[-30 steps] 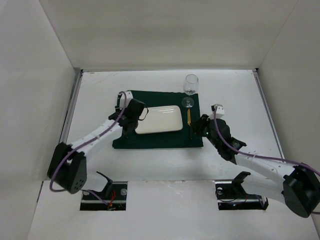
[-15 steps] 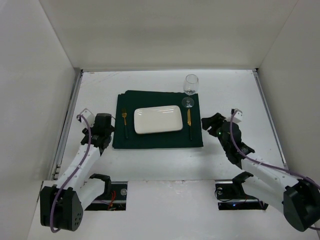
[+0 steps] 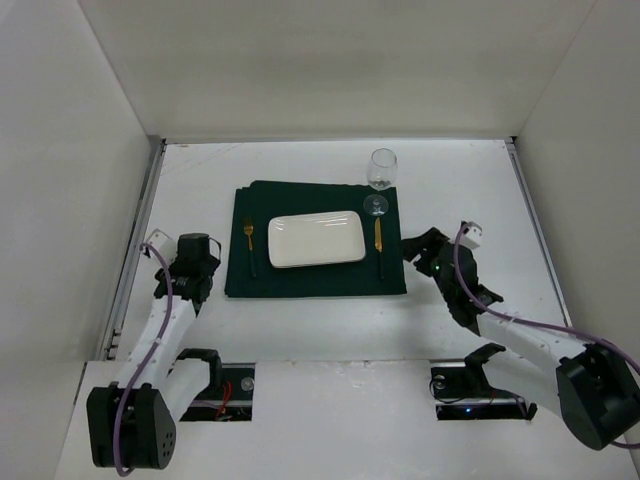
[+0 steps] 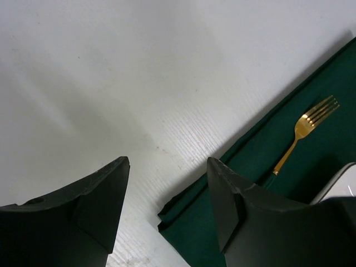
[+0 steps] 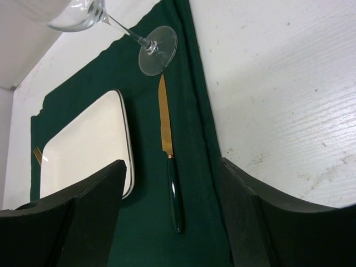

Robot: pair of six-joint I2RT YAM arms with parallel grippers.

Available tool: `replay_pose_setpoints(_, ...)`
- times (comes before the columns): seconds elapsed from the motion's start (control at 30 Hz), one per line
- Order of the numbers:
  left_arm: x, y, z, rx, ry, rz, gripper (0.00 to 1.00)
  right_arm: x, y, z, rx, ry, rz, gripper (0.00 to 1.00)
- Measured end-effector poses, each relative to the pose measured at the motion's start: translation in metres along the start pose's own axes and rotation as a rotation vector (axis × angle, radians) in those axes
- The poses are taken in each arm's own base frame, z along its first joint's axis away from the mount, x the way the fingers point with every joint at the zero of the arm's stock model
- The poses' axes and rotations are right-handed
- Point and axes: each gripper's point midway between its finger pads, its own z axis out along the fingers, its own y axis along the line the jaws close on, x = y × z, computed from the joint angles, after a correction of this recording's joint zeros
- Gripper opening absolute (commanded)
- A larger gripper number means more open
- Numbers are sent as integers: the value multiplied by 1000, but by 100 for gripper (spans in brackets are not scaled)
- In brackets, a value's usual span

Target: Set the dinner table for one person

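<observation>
Your large flat matte white desk (image 3: 470,180) fills the view: rigid, fixed, not for grasping. On its central dark green cloth (image 3: 300,281), the fragile clear wine glass (image 3: 381,168) at the one o'clock corner wants a stem hold. Both the left pincer (image 4: 167,161) and the right pincer (image 5: 171,164) gape, empty.

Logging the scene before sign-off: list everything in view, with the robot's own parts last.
dinner table: one, matte white, under everything.
cloth: one, dark green, flat at mid-table.
plate: one, white, rectangular, centred on the cloth.
fork: one, gold with a dark handle, on the cloth left of the plate.
knife: one, gold blade and dark green handle, on the cloth right of the plate.
wine glass: one, clear, upright at the cloth's far right corner, beyond the knife's tip.
left gripper: one, black, open, empty, left of the cloth.
right gripper: one, black, open, empty, right of the cloth.
</observation>
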Motion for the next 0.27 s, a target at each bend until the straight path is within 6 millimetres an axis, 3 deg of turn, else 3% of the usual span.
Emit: replay_pose_setpoints(0.27, 8, 9, 7, -22, 30, -12, 53, -6, 0, 0, -7, -27, 12, 75)
